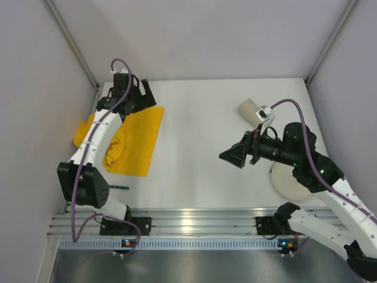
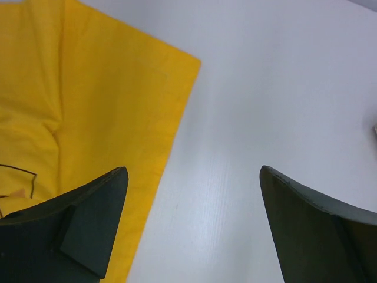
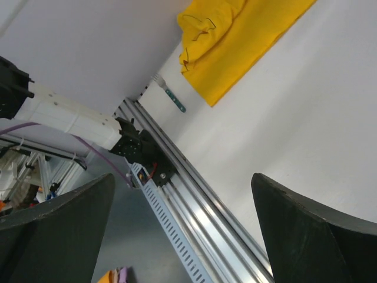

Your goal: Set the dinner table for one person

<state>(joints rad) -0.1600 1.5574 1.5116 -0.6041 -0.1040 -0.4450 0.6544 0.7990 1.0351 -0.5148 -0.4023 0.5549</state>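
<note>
The white dinner table (image 1: 206, 118) carries a yellow cloth mat (image 1: 134, 141) at the left, partly crumpled under my left arm. My left gripper (image 1: 147, 97) is open and empty above the mat's far right corner. In the left wrist view the gripper (image 2: 193, 170) straddles the mat's edge (image 2: 106, 100). My right gripper (image 1: 235, 154) is open and empty, raised over the table's right half. In the right wrist view the gripper (image 3: 183, 177) points toward the near rail. A beige cup (image 1: 250, 108) lies on its side at the far right. A pale plate (image 1: 285, 180) sits under my right arm.
A utensil with a teal handle (image 1: 119, 187) lies near the front left edge; it also shows in the right wrist view (image 3: 172, 98), close to the mat (image 3: 235, 41). An aluminium rail (image 1: 194, 221) runs along the near edge. Grey walls enclose the table on three sides.
</note>
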